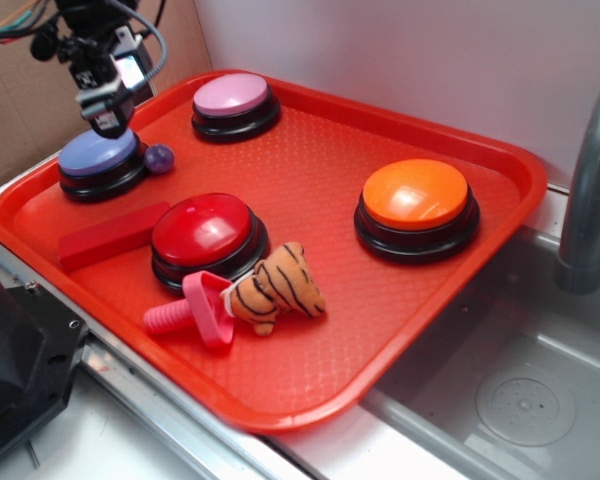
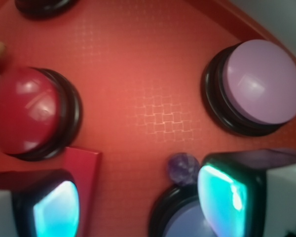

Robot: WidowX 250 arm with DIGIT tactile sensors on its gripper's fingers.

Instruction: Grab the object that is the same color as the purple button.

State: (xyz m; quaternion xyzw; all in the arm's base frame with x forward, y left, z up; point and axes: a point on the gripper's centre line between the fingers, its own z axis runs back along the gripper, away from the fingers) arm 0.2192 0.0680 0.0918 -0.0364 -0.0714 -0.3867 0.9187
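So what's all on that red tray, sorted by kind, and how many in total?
Buttons: 4: purple, pink, red, orange
Ball: 1
Red bar: 1
Pink screw toy: 1
Plush tiger: 1
Total: 8

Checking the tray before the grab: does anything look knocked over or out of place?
Mostly tidy. The tiger toy lies on its side against the pink screw toy, which is also tipped over. The small purple ball sits loose, tucked against the purple button.
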